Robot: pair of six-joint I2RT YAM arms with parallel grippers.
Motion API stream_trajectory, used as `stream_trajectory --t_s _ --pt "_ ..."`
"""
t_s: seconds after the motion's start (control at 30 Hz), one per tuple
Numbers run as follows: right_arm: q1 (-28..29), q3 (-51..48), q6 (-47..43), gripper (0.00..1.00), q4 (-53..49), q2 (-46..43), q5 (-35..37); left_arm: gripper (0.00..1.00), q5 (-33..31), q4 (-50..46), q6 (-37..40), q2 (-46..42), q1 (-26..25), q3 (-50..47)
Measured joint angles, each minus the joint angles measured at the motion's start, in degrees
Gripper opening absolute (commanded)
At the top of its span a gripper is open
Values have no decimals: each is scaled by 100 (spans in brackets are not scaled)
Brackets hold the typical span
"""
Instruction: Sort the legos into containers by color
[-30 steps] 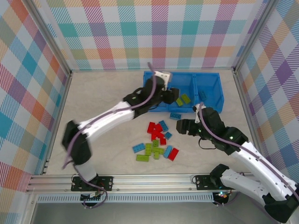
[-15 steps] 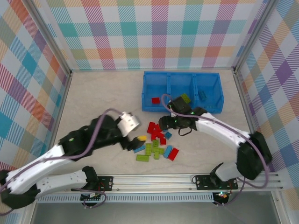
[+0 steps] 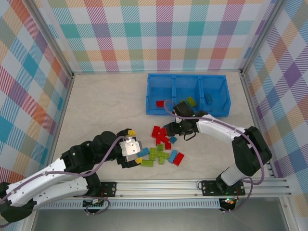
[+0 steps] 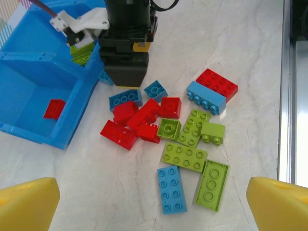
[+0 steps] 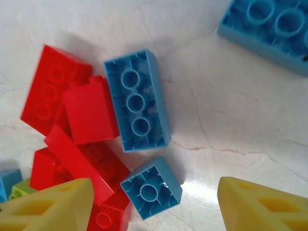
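The right gripper hangs low over the tabletop, its yellow fingers spread wide with nothing between them. Under the gap, at the bottom centre of the right wrist view, lies a small light blue brick, hollow side up. Just above it in the frame is a long light blue brick, also upside down, its left edge against a cluster of red bricks. A third blue brick sits apart in the upper right corner.

The step in hand looks like picking a blue brick off the upper edge of the pile. The next move calls for dropping onto the small brick and closing on two opposite walls without catching the red piece close against its lower left corner. The brick then has to go up the frame to the blue tray. In the top view its left compartment holds a lone red brick and its middle one holds green bricks. The right one holds what looks like a blue piece, so that is probably the target.

The left gripper is likewise open and empty, its fingers at the two lower corners of the left wrist view. The lime green bricks and a flat blue brick lie nearest it, with the reds beyond, toward the tray at upper left.
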Motion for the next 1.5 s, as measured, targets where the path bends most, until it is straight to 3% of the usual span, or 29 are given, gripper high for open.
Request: stream_trajectory --t_s 0.27,0.43,0.7,1.13,1.3,1.5 --pt "-4 -472 -55 58 -109 46 -494 100 157 37 68 -9 0 -260" --pt "-4 -533 -59 61 -24 131 -715 100 203 42 74 68 4 -267" --pt "-4 -350 -358 60 160 590 -302 100 201 52 74 66 11 -289" --pt "-42 -275 -608 25 208 605 -157 100 282 151 94 7 11 -319" --pt "-245 -597 -343 23 682 -11 -175 100 321 151 144 -179 15 -372" --pt "-1248 -758 57 23 1119 -1519 -101 100 275 155 160 -181 28 -372"
